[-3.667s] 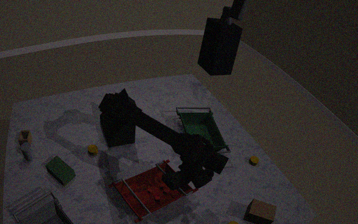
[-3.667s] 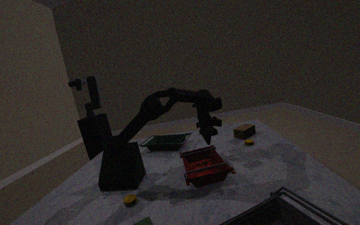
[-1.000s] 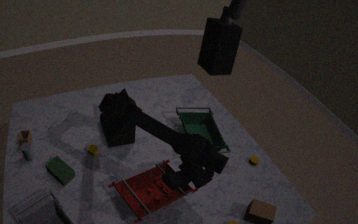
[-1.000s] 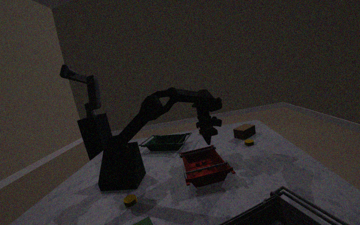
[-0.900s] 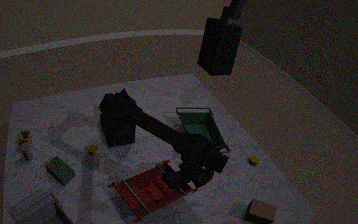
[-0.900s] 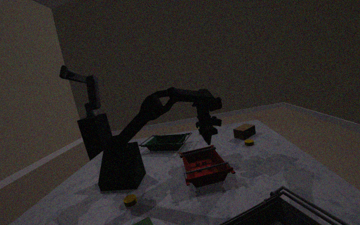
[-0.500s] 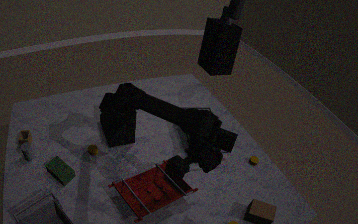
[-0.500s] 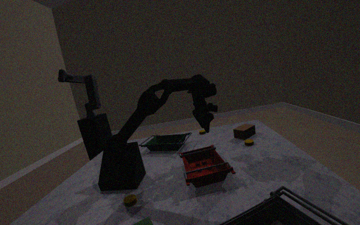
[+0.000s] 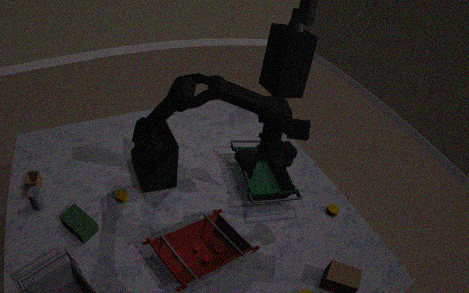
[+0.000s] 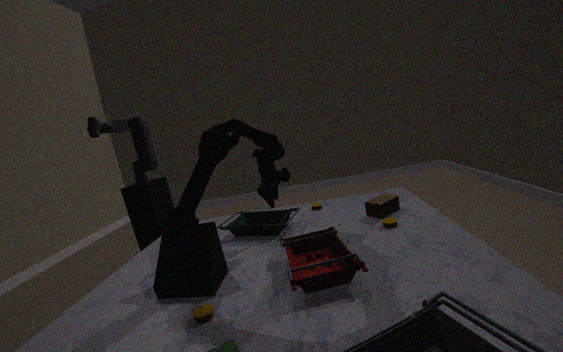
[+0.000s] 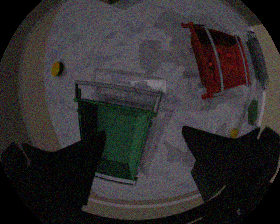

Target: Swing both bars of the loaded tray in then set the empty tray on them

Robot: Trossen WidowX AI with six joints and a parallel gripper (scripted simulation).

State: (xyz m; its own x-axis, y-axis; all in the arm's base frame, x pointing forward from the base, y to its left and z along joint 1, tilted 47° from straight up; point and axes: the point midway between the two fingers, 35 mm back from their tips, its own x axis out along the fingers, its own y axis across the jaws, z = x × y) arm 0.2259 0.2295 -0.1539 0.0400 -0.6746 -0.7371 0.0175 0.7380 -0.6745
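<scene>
The red tray stands upright on the table, holding several small blocks. One wire bar and the other bar lie across its top. The empty green tray lies upright beside it, its bars out over its ends. My gripper is open and empty above the green tray. In the wrist view one finger overlaps the tray's side; the other is over the table.
A grey wire-barred bin stands at the near left in the top view. A green block, yellow discs, a brown box and a grey cylinder are around. A dark pedestal stands behind.
</scene>
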